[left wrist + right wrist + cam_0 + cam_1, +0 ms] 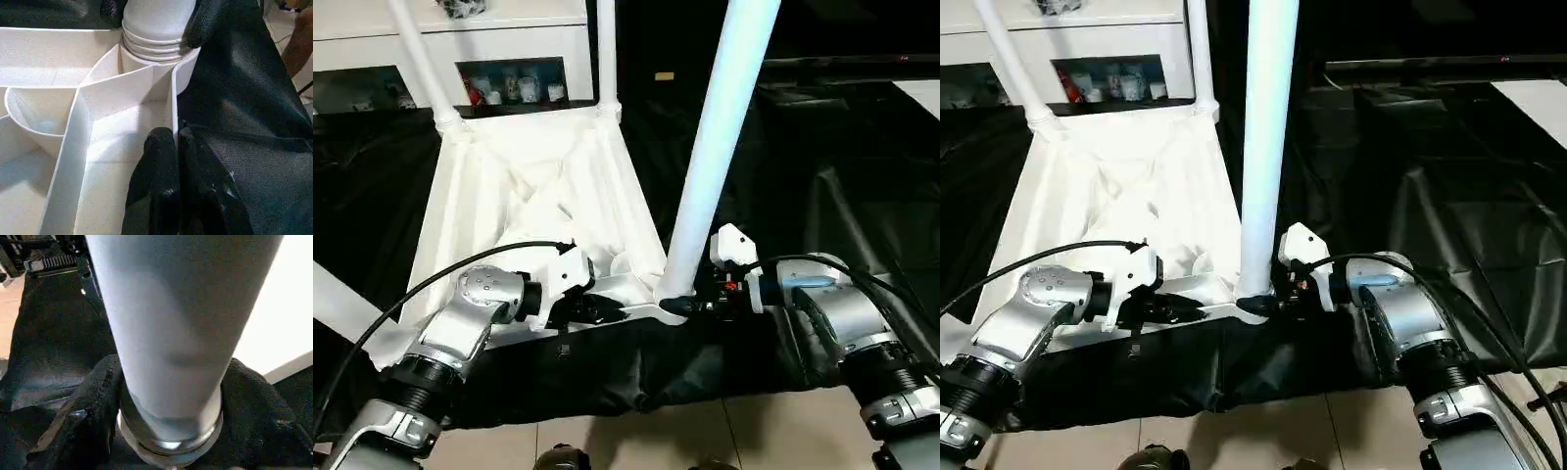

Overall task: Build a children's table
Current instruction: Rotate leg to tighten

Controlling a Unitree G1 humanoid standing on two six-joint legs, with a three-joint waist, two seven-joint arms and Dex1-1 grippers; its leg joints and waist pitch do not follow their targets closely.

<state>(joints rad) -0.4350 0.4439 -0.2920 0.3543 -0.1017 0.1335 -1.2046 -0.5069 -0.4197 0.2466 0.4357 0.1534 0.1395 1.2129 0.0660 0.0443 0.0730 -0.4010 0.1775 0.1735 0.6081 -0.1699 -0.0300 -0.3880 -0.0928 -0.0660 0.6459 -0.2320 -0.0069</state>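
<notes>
The children's table lies upside down on a black cloth (822, 215), its white tabletop (470, 206) showing the ribbed underside. Two tapered legs (423, 64) already stand in the sockets at the tabletop's far corners, in front of a white cabinet (509, 39). A third leg (720, 137) rises from the socket at the near right corner, leaning a little away from upright. At the tabletop's near left corner a white tube (337, 304) runs off the picture's edge; it may be the fourth leg, though the view does not show whether it is seated.

The left gripper (173, 147) is closed on the tabletop's near edge wall, one finger inside the rim and one outside against the cloth, just beside the corner socket (151, 63). Held there, it most likely pins the tabletop so the corner cannot slide or lift while the leg is worked.

The right gripper (171, 396) has its black fingers (93, 401) on either side of the third leg's base, right at the ringed collar where the tube meets the socket. The pads look pressed against the tube, so I read it as gripping the leg. Gripping low, next to the joint, gives the most control for pushing or turning the leg home. Rings at the leg's base are visible above the socket mouth, so the leg is probably not fully seated.
</notes>
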